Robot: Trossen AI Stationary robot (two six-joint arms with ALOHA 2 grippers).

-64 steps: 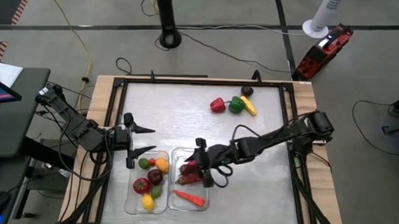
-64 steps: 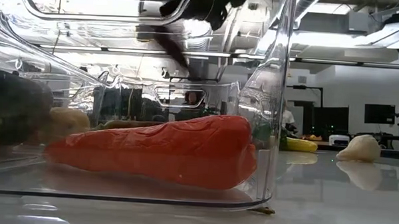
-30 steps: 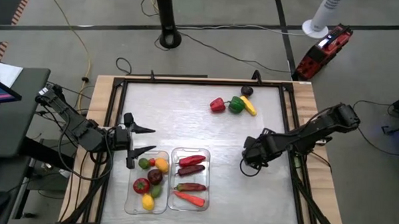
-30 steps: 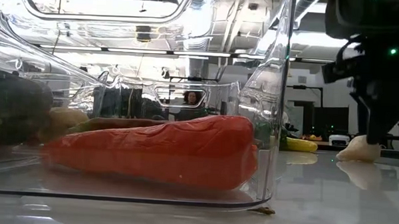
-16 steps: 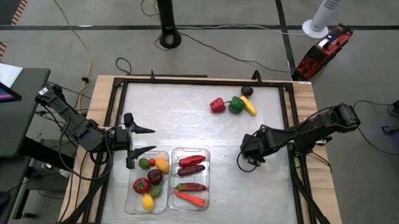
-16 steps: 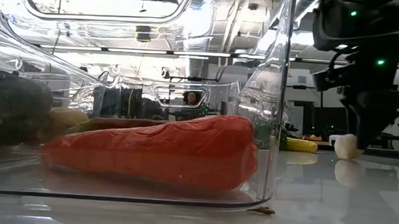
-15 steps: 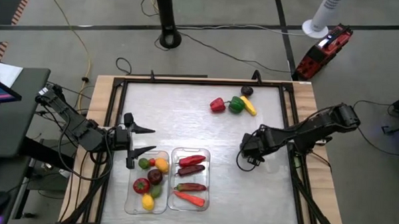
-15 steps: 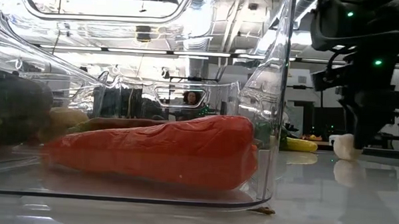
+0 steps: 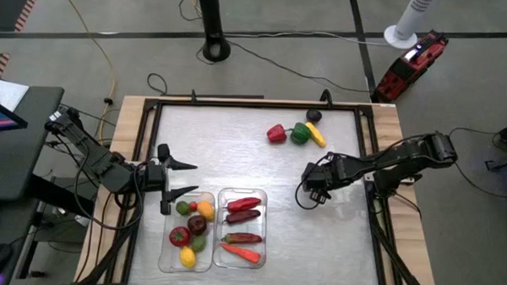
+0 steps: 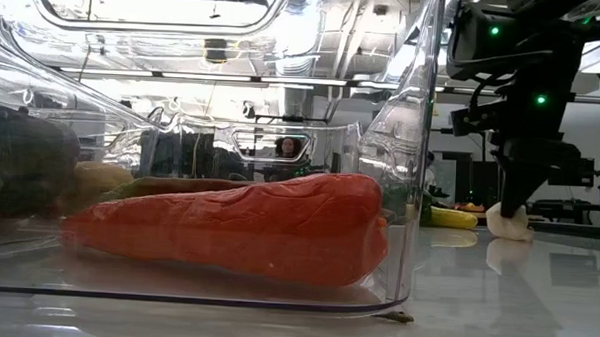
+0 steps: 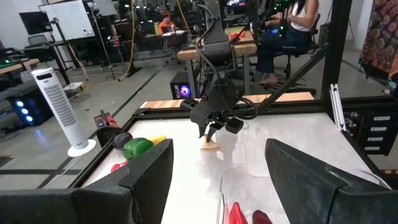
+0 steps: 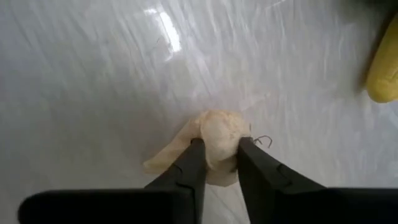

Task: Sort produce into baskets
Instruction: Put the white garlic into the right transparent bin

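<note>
Two bins near the front edge of the desk (image 9: pixel 237 138) are already pretty full: the left basket (image 9: pixel 166 260) has the round stuff (apples, a lemon, a tomato by the look of it) and the right basket (image 9: pixel 219 258) has chillies plus the orange carrot (image 9: pixel 240 253).

The right claw (image 9: pixel 307 195) is down on the desk toward the right edge, and its fingers are nearly pressed together around a small pale garlic-looking piece (image 12: pixel 214 140). In the wrist view both fingertips (image 12: pixel 194 151) sit against its sides, so I'd call this the pickup step.

Next move, as I judge it, needs a firm pinch, a lift, then a carry over to the right basket without clipping the rim.

A little cluster is left near the back edge: red pepper (image 9: pixel 276 133), green pepper (image 9: pixel 300 132), yellow piece (image 9: pixel 316 135) and a dark one (image 9: pixel 314 116).

The left claw (image 9: pixel 179 179) waits spread open by the left basket's back corner.

Compared with two seconds ago, the right arm has left the right basket, where it was dropping a red piece, and swung out to this pale one.
</note>
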